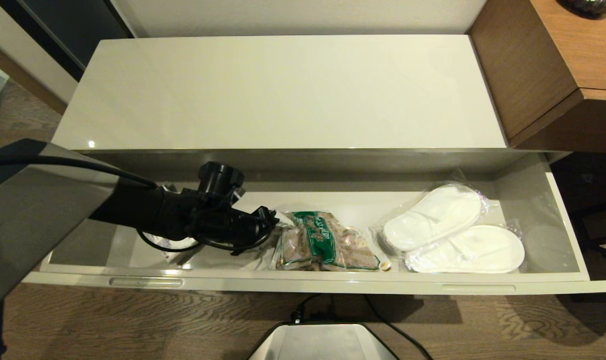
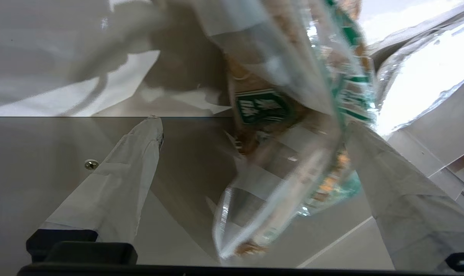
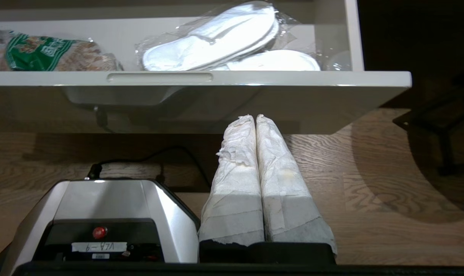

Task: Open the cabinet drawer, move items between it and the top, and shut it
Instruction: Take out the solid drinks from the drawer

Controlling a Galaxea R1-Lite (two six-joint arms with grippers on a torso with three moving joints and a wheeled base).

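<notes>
The cabinet drawer (image 1: 303, 286) stands pulled out below the cream-white top (image 1: 282, 90). In its middle lies a clear bag of brown pieces with a green band (image 1: 328, 242). My left gripper (image 1: 276, 221) reaches into the drawer from the left, at the bag's left end. In the left wrist view this gripper (image 2: 253, 123) is open wide, and the bag (image 2: 293, 153) lies between its taped fingers (image 2: 128, 165); contact cannot be made out. My right gripper (image 3: 254, 117) hangs shut and empty below the drawer front (image 3: 254, 82).
Two white slippers in plastic wrap (image 1: 453, 235) fill the drawer's right part. A brown wooden cabinet (image 1: 548, 70) adjoins the top on the right. My base (image 1: 323, 342) with its cable stands on the wood floor before the drawer.
</notes>
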